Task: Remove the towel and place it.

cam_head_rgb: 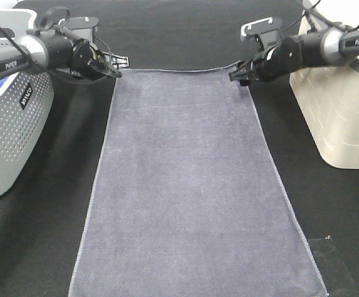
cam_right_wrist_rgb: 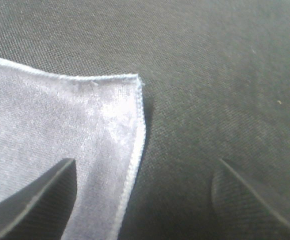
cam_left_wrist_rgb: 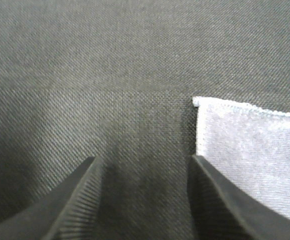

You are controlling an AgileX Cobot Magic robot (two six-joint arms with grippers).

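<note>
The towel is spread flat and lengthwise on the black cloth-covered table, between a grey perforated basket at the left and a cream bin at the right. The left gripper is held released beside the far-left corner; the right gripper is held parted over the far-right corner, nothing grasped.

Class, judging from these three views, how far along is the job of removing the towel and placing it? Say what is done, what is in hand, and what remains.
Done: the towel lies spread flat on the black table cloth, outside the grey basket. In hand: the left gripper and right gripper sit open at its far corners, neither gripping it. Left: nothing obvious beyond drawing the arms away, unless it must go elsewhere.
</note>
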